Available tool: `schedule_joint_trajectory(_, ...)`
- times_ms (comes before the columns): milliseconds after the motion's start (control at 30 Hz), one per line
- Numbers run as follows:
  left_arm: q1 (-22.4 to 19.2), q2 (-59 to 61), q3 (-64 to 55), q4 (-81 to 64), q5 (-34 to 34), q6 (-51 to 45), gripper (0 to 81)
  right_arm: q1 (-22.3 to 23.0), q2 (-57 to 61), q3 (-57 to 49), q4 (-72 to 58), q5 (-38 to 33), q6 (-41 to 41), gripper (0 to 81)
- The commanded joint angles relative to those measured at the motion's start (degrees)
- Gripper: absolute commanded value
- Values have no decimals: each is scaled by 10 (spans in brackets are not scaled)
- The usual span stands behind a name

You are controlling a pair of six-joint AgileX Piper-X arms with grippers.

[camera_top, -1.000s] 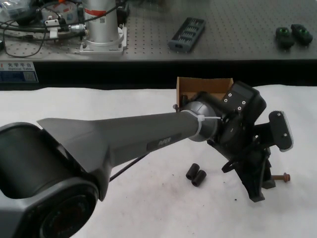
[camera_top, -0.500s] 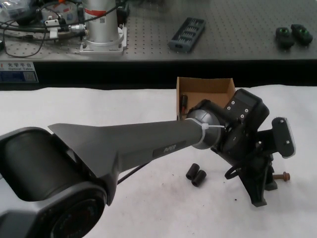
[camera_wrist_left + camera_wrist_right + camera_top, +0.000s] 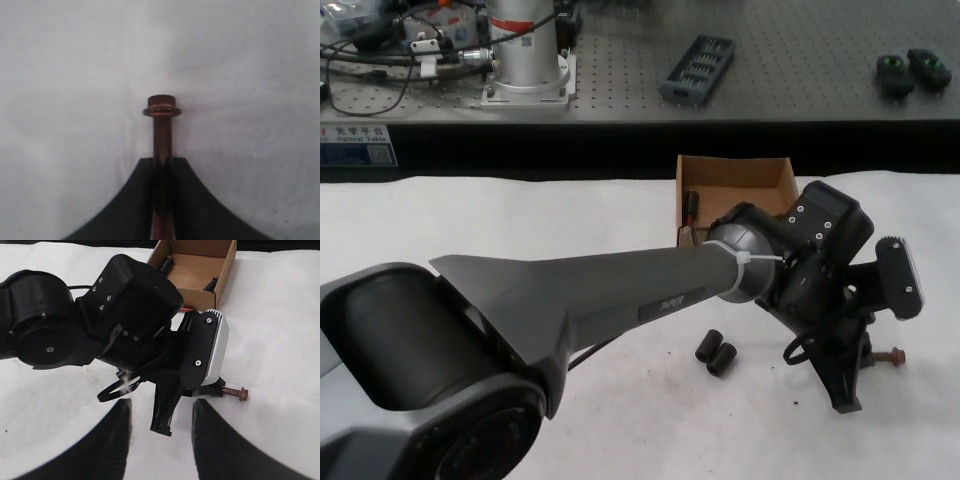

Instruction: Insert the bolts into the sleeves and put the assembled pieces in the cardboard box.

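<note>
Left wrist view has the best look at it: the left gripper (image 3: 162, 165) has its jaws closing around the shank of a coppery bolt (image 3: 162, 125), not clamped on it yet. The flanged head sticks out past the tips, over the white cloth of the table (image 3: 65, 75). Can't tell if the bolt is actually resting on the cloth or just sitting a hair above it.

In the high view, that left arm stretches from the near left corner across to the right. Its wrist is bent so the left gripper (image 3: 847, 400) points down at the table. The bolt (image 3: 892, 355) pokes out sideways to the right of it. Two black sleeves (image 3: 716, 352) lie side by side on the cloth just left of the gripper, not touching it. The cardboard box (image 3: 735, 172) sits behind the wrist, with a dark piece (image 3: 692, 205) inside along its left wall.

The right gripper (image 3: 161, 412) hangs above all this looking down, jaws spread wide and holding nothing. From there you can see the bolt (image 3: 235, 392) beside the left gripper, and the box (image 3: 192, 270) farther off.
</note>
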Motion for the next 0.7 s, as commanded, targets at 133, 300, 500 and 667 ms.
schedule_joint_trajectory(133,1,1,-32,89,-69,-26,0,-4,-12,-1,1,-7,0,303)
schedule_joint_trajectory(300,1,-23,-32,101,-55,-40,6,-4,-25,-1,-3,-7,-1,303)
schedule_joint_trajectory(500,1,-76,-32,148,-88,-45,6,-4,-27,-1,-3,0,-4,303)
schedule_joint_trajectory(667,15,-129,-32,184,-91,-54,6,-4,-27,-1,-3,15,-4,303)
